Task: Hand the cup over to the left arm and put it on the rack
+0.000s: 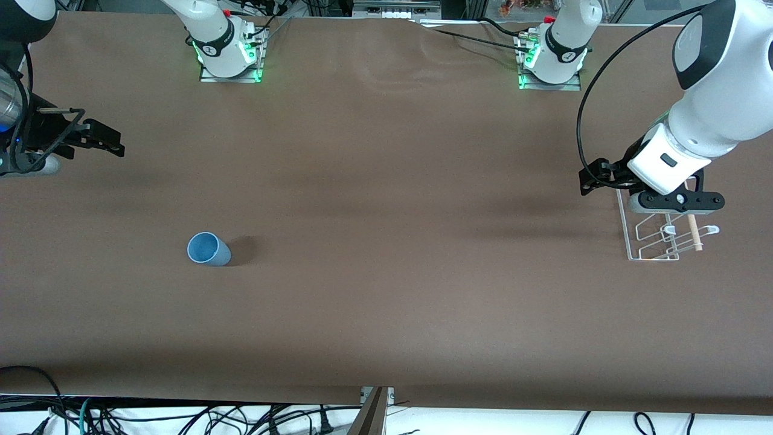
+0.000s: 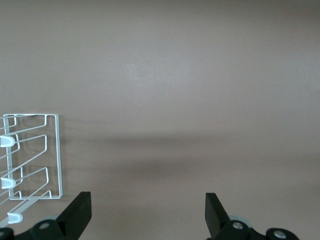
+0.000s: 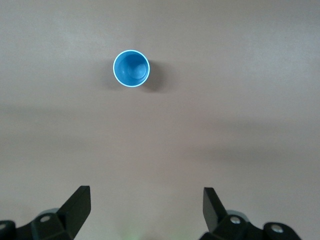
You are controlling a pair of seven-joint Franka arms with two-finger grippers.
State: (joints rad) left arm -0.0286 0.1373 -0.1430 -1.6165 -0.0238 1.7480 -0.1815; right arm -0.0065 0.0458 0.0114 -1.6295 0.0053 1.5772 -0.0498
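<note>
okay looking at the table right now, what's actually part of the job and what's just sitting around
Part of the job:
small light-blue plastic cup, upright on the table
white wire rack, under the left gripper
left gripper, open
right gripper, open, at its own end of the table

Lying about:
brown table
cables along the table's near edge

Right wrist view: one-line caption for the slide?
Open right pincer hovers above the table, the upright blue cup ahead, untouched.

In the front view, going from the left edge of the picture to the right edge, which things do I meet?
right gripper → cup → left gripper → rack
</note>
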